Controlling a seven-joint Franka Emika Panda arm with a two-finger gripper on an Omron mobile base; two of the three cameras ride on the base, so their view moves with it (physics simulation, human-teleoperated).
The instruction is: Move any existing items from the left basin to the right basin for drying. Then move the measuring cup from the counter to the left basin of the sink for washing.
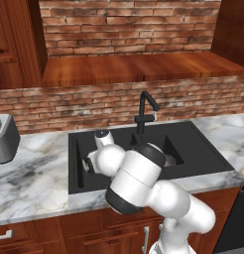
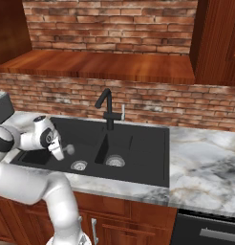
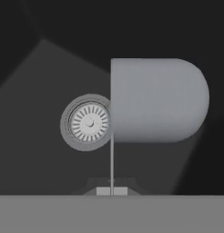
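Observation:
My gripper [image 2: 59, 153] hangs low inside the left basin [image 2: 86, 136] of the black sink, shut on the thin handle of the measuring cup [image 2: 70, 149]. In the hand view my gripper [image 3: 112, 190] pinches that handle, and the grey rounded measuring cup [image 3: 155, 100] sticks out sideways above the left basin's silver drain [image 3: 89, 122]. The cup hangs just above the basin floor, beside the drain [image 2: 79, 165]. The narrower right basin [image 2: 138, 148] has its own drain [image 2: 115, 161]. I cannot make out the existing items; a pale round shape [image 1: 169, 160] shows behind my elbow in the right basin.
A black curved faucet [image 2: 107, 107] stands behind the divider between the basins. A grey toaster [image 1: 4, 139] sits on the marble counter [image 1: 34, 171] left of the sink. My own arm [image 1: 136, 173] arches over the sink's front edge. A brick wall rises behind the counter.

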